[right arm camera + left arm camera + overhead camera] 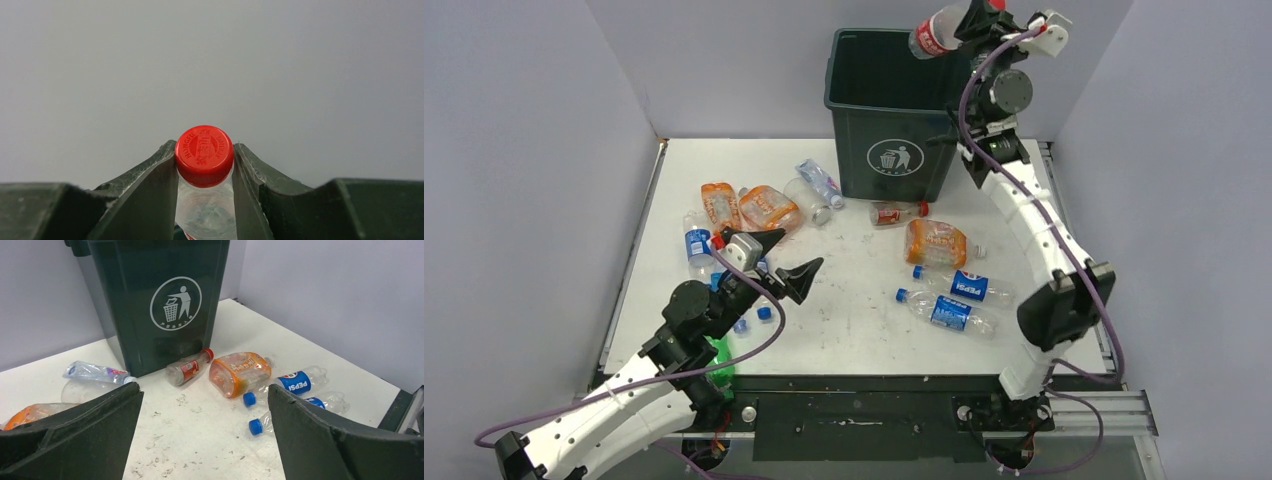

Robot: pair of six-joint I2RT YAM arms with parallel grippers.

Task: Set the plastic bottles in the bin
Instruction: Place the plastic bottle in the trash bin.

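The dark green bin stands at the back of the table, its white logo facing front; it also shows in the left wrist view. My right gripper is high over the bin's right rim, shut on the neck of a clear red-capped bottle; the right wrist view shows the fingers clamping just under the cap. My left gripper is open and empty above the table's middle left. Orange bottles, two Pepsi bottles and a red-labelled one lie on the table.
More bottles lie at the left: an orange one, clear ones, a blue-labelled one. A green bottle lies under my left arm. Blue-capped bottles lie partly hidden near the left gripper. Grey walls enclose the table.
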